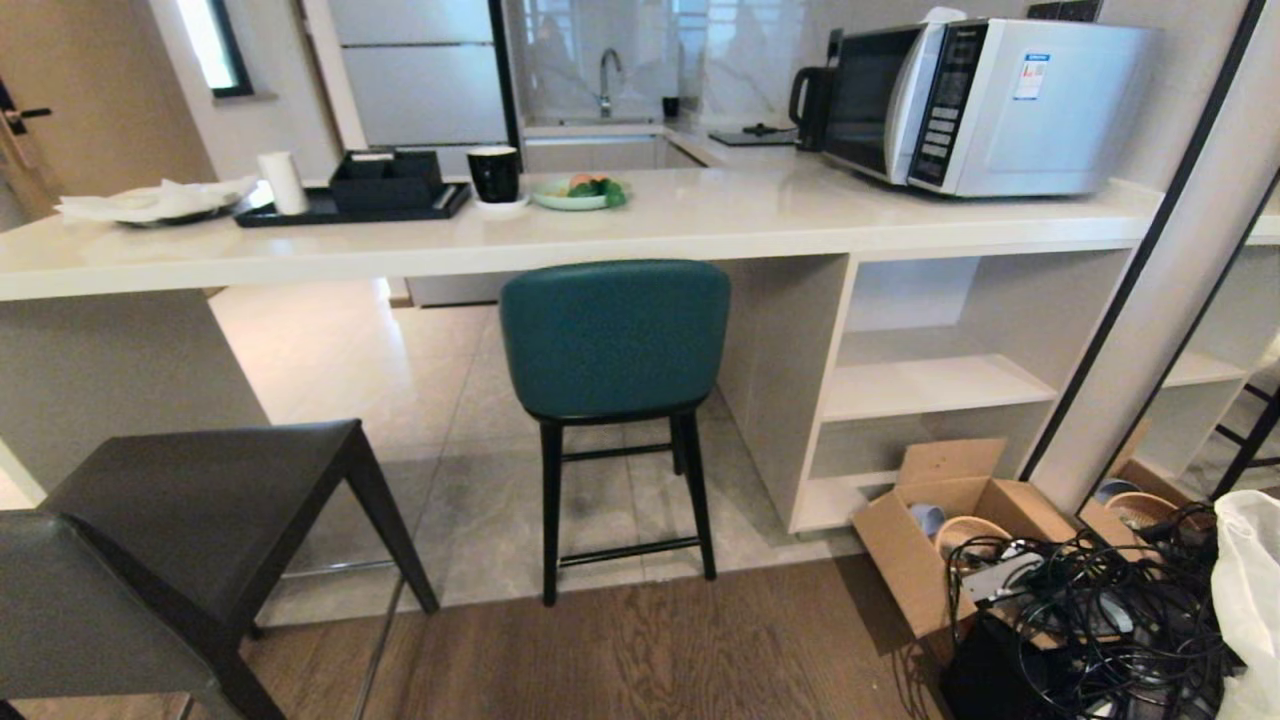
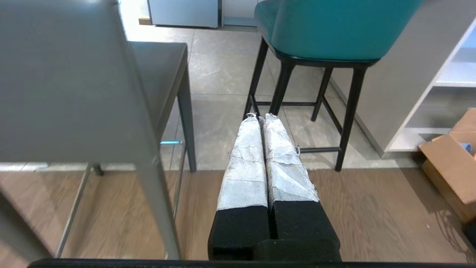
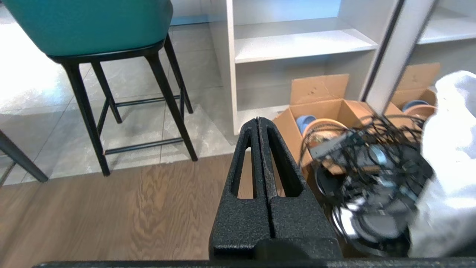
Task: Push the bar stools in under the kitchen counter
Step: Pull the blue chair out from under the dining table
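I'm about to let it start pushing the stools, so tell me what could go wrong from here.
1. The dark-grey stool stands well clear of the kitchen counter and close to the robot; pushed high on its back, it might tip rather than slide.
2. The teal stool sits near the counter's side panel; pushed off-centre, it may scrape it.
3. The cable tangle and cardboard box lie on the floor to the right and could snag the base.
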You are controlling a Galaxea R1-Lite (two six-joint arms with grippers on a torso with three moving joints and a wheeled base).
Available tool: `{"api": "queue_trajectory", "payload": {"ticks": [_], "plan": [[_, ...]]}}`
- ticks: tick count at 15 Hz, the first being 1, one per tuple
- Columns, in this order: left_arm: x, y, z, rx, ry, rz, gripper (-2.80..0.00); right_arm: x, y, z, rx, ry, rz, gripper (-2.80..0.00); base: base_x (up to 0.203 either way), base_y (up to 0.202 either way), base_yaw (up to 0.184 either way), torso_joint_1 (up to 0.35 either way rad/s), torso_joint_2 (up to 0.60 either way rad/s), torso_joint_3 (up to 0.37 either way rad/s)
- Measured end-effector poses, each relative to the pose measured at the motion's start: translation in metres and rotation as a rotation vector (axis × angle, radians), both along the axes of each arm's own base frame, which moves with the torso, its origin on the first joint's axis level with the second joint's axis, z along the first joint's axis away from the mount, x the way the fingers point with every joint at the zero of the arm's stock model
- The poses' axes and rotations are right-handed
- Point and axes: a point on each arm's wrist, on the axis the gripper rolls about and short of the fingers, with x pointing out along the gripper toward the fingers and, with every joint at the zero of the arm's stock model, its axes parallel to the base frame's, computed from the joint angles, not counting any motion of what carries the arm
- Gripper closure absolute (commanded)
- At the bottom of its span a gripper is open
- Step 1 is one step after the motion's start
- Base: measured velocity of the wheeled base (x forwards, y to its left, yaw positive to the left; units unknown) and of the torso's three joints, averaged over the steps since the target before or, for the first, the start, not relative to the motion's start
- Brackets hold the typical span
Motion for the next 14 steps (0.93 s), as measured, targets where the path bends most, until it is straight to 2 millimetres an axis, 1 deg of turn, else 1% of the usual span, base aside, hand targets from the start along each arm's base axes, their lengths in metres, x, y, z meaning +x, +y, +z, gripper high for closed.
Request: {"api": "queue_trajectory", "payload": {"ticks": [14], "plan": [[0.0000, 0.0000, 0.0000, 0.000, 0.000, -0.001, 0.00, 0.0000, 0.0000, 0.0000, 0.001, 0.000, 0.000, 0.00, 0.196, 0.000, 0.002, 0.002, 0.00, 0.002]]}}
